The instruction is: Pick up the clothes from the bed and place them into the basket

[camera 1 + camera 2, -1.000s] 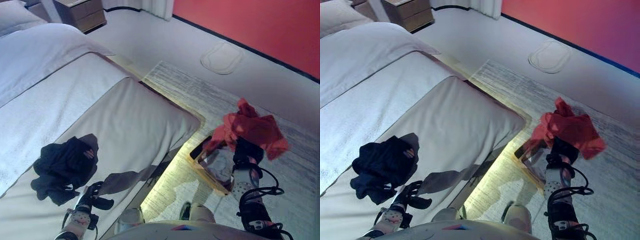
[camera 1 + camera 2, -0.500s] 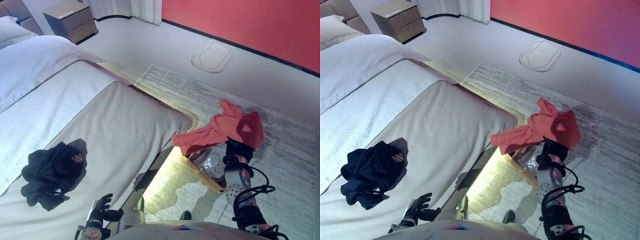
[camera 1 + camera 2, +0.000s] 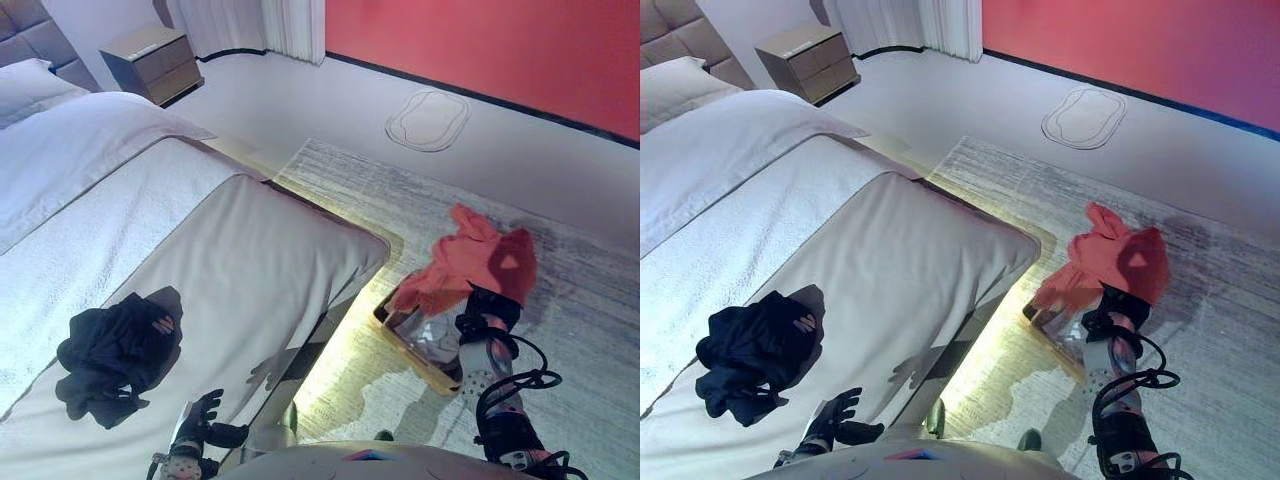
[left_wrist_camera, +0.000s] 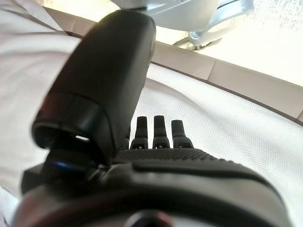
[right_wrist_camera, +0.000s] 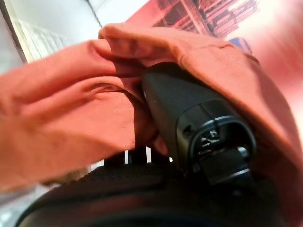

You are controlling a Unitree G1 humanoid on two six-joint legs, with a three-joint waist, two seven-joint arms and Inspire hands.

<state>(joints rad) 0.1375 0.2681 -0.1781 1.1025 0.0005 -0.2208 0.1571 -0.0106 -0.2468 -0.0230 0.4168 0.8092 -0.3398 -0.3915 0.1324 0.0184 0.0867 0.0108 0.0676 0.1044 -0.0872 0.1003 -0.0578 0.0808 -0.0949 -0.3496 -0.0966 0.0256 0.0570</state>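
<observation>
Right hand [image 3: 1124,303], fingers clenched in the red garment [image 3: 1108,262], hangs above the basket [image 3: 425,335]; next move, judged: lower and release.

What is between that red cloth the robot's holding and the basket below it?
Nothing visible. The red cloth hangs from the right hand, held just above the basket on the rug beside the bed, its opening uncovered.

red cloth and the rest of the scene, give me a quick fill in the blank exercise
1. The right robot hand holds a ____ cloth above the basket.
2. The dark clothes lie on the ____.
3. The basket stands on the ____, beside the bed.
4. The left robot hand holds ____.

Missing words: red; bed; rug; nothing
</observation>
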